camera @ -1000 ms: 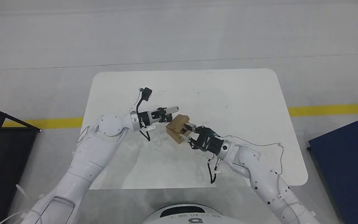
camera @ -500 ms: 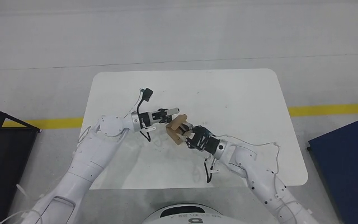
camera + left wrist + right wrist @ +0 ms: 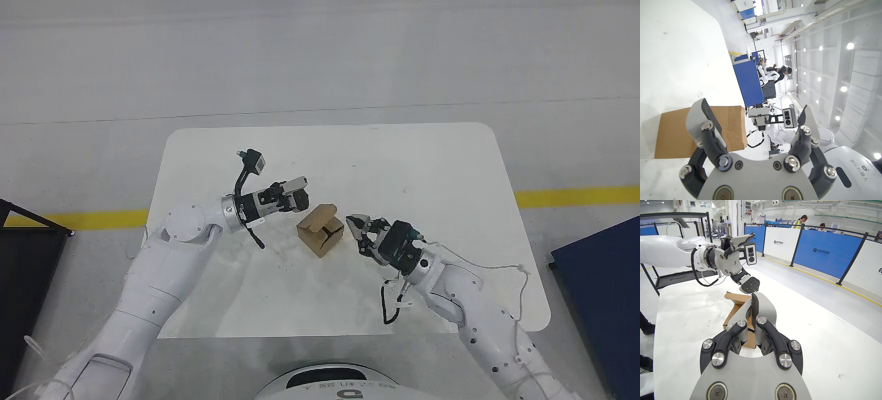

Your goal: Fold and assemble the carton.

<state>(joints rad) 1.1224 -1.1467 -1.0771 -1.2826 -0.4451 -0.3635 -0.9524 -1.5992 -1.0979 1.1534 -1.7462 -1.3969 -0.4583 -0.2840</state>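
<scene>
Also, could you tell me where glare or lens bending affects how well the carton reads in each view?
Top view: even light, no glare on the carton. Left wrist view: the table glares almost white and ceiling lamps flare, yet the carton stands out. Right wrist view: the fence looks bowed by the wide lens; the right gripper covers part of the carton.

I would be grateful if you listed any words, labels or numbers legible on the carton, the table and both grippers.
carton: none; plain brown card on every face that shows.
table: none; only small dark scuffs.
left gripper: none on its fingers.
right gripper: none on its fingers.
barrier panels behind the table: a printed logo, not part of the task, left unquoted.
</scene>
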